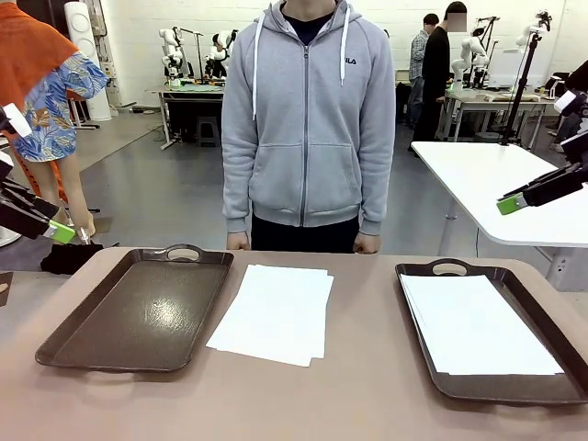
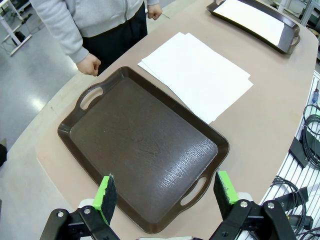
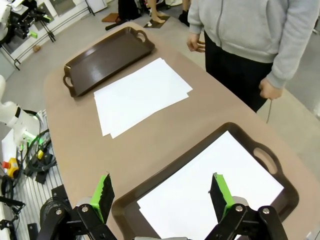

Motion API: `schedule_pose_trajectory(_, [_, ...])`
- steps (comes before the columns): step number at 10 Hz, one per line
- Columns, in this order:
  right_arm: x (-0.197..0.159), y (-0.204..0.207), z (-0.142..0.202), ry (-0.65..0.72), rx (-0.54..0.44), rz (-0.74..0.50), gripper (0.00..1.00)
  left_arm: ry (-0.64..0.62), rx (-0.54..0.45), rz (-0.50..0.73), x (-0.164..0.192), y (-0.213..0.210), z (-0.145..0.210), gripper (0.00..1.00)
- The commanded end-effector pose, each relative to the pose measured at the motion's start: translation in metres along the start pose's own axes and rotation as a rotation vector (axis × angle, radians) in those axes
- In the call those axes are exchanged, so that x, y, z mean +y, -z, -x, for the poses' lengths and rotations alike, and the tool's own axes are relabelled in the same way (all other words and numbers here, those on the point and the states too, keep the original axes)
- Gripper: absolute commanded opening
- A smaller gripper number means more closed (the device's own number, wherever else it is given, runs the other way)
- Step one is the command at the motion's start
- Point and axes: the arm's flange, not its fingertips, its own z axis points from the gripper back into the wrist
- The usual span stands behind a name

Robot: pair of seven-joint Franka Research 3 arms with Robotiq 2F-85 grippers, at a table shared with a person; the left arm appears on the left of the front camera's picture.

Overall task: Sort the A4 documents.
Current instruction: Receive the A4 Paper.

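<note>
A loose stack of white A4 documents (image 1: 276, 312) lies on the table between two brown trays; the same stack (image 2: 197, 75) (image 3: 141, 94) appears in both wrist views. The left tray (image 1: 138, 312) (image 2: 142, 150) (image 3: 107, 59) holds nothing. White sheets (image 1: 478, 323) (image 3: 210, 192) lie in the right tray (image 1: 432, 276) (image 3: 250, 140) (image 2: 292, 42). My left gripper (image 2: 166, 195) hangs open above the left tray's near end, its green pad (image 1: 62, 232) at the picture's left edge. High over the right tray my right gripper (image 3: 162, 192) is open, its pad (image 1: 511, 204) at the right edge.
A person in a grey hoodie (image 1: 308, 119) stands at the table's far side with both hands (image 1: 366, 243) at the edge, between the trays. The tan tabletop (image 1: 303, 395) is bare in front of the stack. Cables (image 2: 310, 150) hang past the table's side.
</note>
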Motion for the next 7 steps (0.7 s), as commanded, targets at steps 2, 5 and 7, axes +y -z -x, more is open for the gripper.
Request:
schedule_pose_trajectory(2, [0.0, 0.0, 0.0, 0.0, 0.0, 0.0, 1.0, -0.003, -0.007, 0.008, 0.0007, 0.0006, 0.0014, 1.0])
schedule_pose_trajectory(5, [0.0, 0.0, 0.0, 0.0, 0.0, 0.0, 1.0, -0.003, -0.007, 0.008, 0.0007, 0.0006, 0.0014, 1.0])
schedule_pose_trajectory(7, [0.0, 0.0, 0.0, 0.0, 0.0, 0.0, 1.0, -0.003, -0.007, 0.008, 0.0007, 0.0006, 0.0014, 1.0])
